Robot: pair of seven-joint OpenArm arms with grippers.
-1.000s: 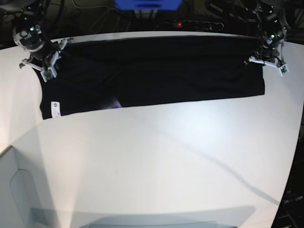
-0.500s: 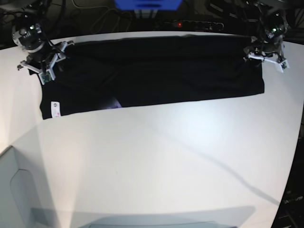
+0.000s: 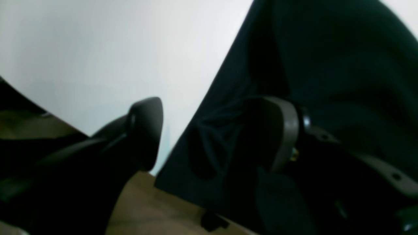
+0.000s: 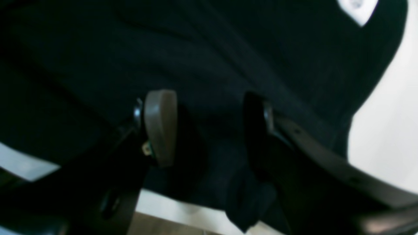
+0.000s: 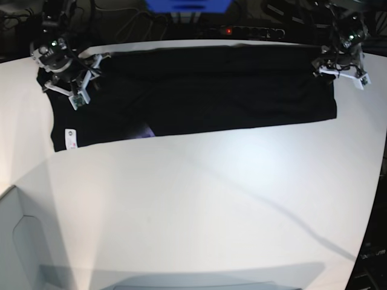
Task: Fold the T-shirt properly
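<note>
The black T-shirt [image 5: 199, 90] lies as a long folded band across the far side of the white table [image 5: 211, 199]. Its white tag [image 5: 69, 139] and a purple patch [image 5: 145, 131] show at its near edge. My right gripper [image 5: 75, 90] is open over the shirt's left end. In the right wrist view its fingers [image 4: 160, 127] straddle bunched black cloth [image 4: 209, 58], with the tag [image 4: 357, 8] beyond. My left gripper [image 5: 341, 72] is open at the shirt's far right corner. In the left wrist view one finger [image 3: 282, 133] is over the cloth [image 3: 343, 65] and the other [image 3: 145, 130] over bare table.
A power strip with a red light [image 5: 242, 30] and a blue object [image 5: 187, 5] sit behind the table's far edge. A grey shape [image 5: 18, 241] stands at the front left. Brown floor [image 3: 147, 209] shows past the table edge by the shirt corner.
The right gripper has moved right over the shirt's left end. The left gripper has barely moved. The shirt has not moved.
</note>
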